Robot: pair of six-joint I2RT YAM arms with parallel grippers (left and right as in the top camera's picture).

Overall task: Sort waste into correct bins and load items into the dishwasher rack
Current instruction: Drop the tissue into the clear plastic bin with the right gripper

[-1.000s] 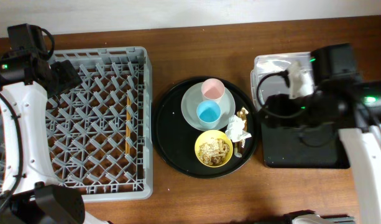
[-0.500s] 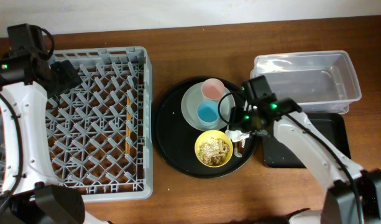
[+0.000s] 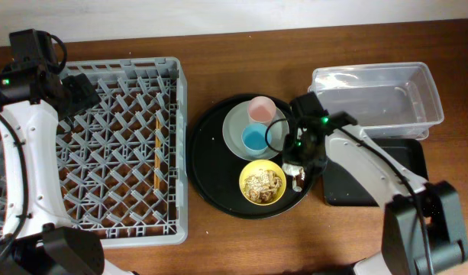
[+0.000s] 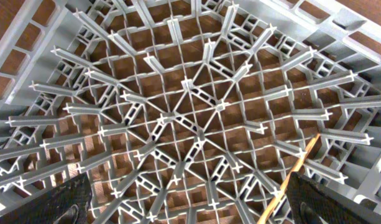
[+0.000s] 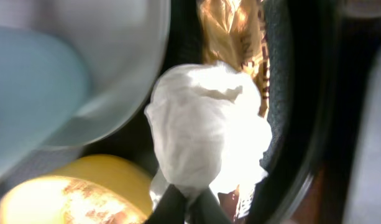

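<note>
Right pincer is down on the crumpled napkin, which lies on the round black tray beside the gold wrapper. Its tips look close together, and they're pinching it. Left pincer is spread wide and hovers over the rack. Chopsticks lie in the rack.

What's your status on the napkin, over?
Right fingers pinched on napkin, at round tray. Left fingers open over rack. Gold wrapper right beside napkin.

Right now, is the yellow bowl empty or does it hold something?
Not empty: the yellow bowl holds beige crumbly food scraps.
</note>
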